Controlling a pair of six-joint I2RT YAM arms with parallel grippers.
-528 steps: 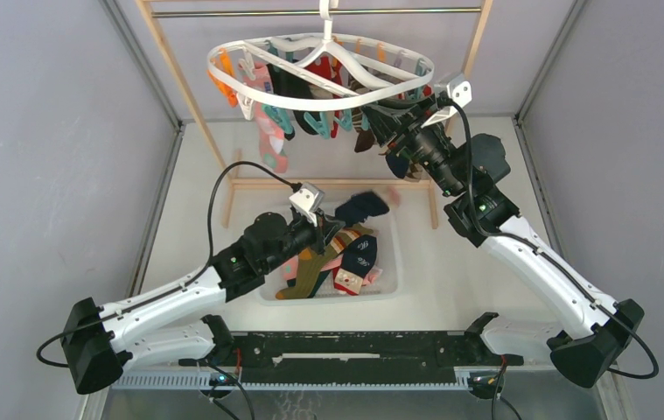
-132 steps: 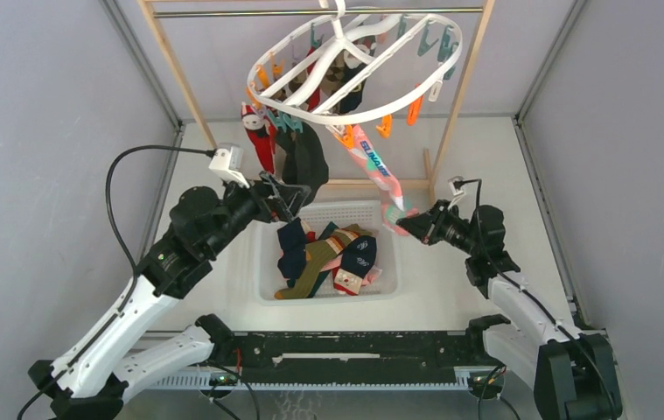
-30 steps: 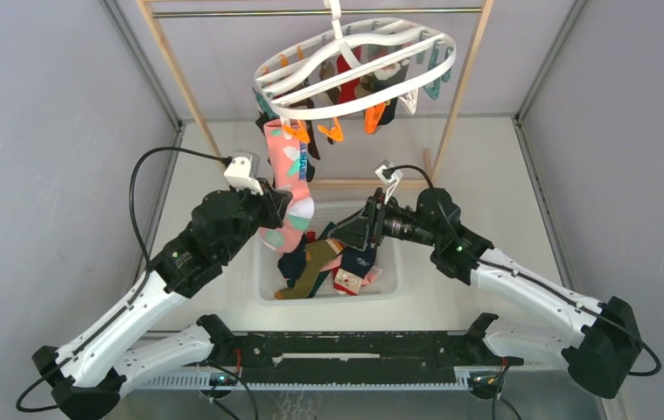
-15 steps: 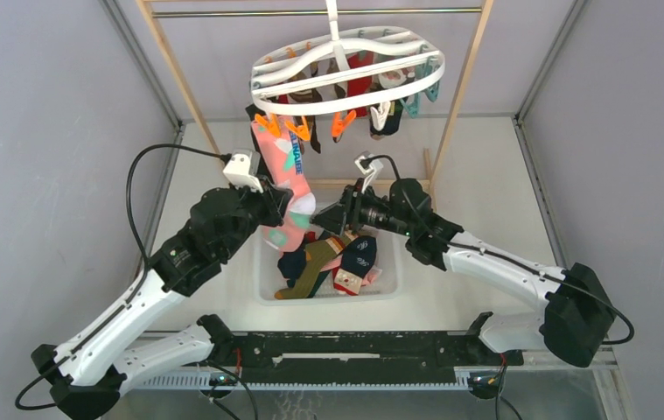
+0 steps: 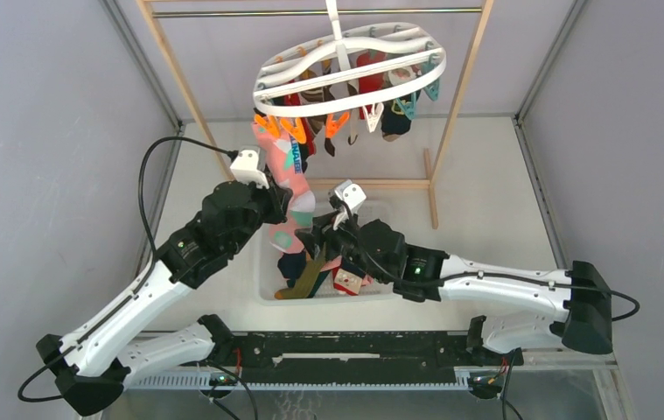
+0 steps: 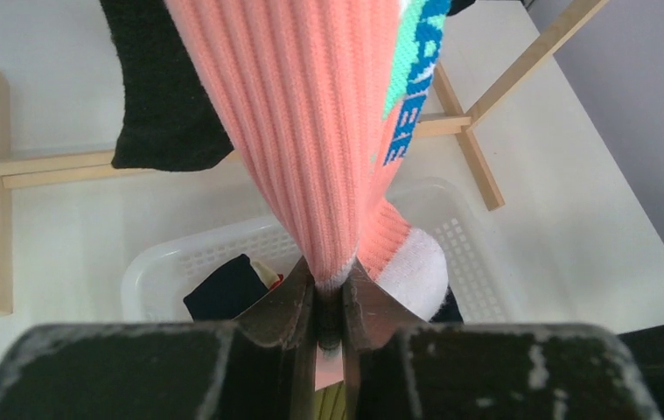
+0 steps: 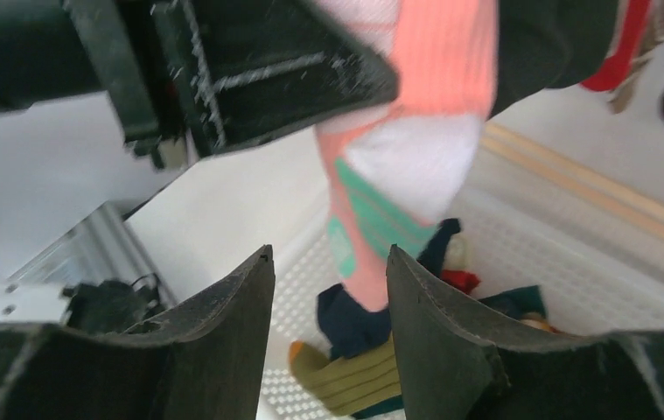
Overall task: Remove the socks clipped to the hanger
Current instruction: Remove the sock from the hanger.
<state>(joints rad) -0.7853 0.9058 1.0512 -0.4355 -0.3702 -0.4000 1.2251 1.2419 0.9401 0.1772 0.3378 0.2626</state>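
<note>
Blue lettering (image 6: 401, 131) on pink sock (image 6: 302, 114)

Legible text: one item, partial.

The salmon pink sock (image 6: 311, 131) carries blue block capitals (image 6: 408, 101) printed along a teal stripe (image 6: 401, 52), seen in the left wrist view. The fabric is bunched and folded, so the word is broken up. One group at the top edge of the view reads roughly "VA". A lower group reads "BE" or "EE"; which of the two cannot be settled. The whole word cannot be read. In the top external view the same print shows as small blue letters, partly legible.
</note>
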